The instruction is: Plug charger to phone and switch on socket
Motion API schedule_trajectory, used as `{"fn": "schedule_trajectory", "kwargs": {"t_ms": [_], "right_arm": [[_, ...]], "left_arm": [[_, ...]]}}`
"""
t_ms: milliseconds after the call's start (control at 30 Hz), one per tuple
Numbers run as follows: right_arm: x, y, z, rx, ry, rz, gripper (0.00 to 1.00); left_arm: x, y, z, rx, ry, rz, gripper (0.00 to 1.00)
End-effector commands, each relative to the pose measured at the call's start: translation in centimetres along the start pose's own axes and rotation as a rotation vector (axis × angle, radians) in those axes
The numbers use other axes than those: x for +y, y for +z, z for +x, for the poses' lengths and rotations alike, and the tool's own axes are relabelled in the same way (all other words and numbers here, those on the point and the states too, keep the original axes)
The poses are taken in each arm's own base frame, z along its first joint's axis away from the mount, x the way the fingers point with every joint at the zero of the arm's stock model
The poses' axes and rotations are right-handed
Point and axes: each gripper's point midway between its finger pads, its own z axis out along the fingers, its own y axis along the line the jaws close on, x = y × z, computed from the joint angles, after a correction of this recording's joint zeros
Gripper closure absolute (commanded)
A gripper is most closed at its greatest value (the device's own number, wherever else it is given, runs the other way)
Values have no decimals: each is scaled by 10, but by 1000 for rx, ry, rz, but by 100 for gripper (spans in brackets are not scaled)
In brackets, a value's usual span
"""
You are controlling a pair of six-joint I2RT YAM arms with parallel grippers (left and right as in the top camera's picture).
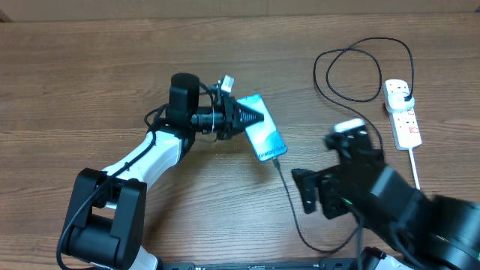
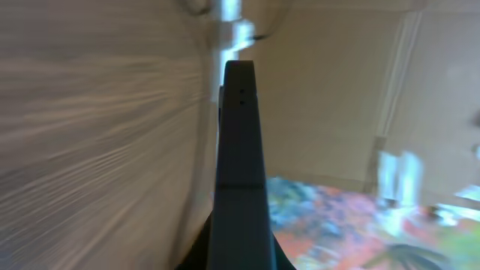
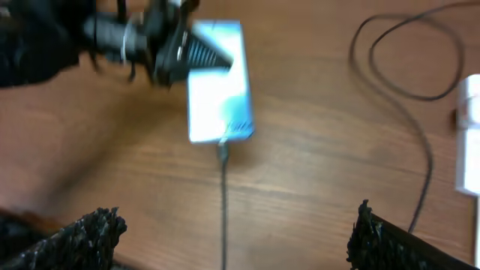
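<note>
Wooden desk is beneath everything. Right gripper is hovering, jaws spread, near the phone at centre. Left gripper is overlapping its far end, jaws closed on it. Socket is lying far right. Charger, limp and light, is probably asking for a hold at its stiff tip.

Your stock by finish: table, brown wood-grain top, smooth, with a low sheen. Phone, glossy screen lit pale blue. Charger, thin black cable with a matt sheath. Socket, smooth white plastic, and its white cord looks alike. Left arm, glossy white plastic shells with matt black housings at the joints. Left gripper, finger of dark, smooth, matt plastic. Right gripper, black pads, rough and foam-like with ragged edges. Blur in your wrist views hides any finer finish.
</note>
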Motion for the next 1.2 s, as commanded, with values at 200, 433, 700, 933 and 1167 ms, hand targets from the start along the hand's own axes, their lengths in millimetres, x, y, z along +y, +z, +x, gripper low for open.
{"fn": "schedule_trajectory", "kwargs": {"t_ms": [200,433,700,933,1167], "right_arm": [[-16,-20,-13,-107,88,24,0],[-10,-14,-20,-115,92,20,0],[-2,2,-21,-76,89,43,0],[4,19,-18,-24,70,74,0],[21,40,-31,-31,85,69,0]], "left_arm": [[71,-40,-22,-135,82,-348,96],[75,-71,-38,-165,92,-589,96],[63,-71,-13,-20,173,-644,96],[66,-71,2,27,126,-662,96],[51,-69,-15,-8,173,-645,96]]}}
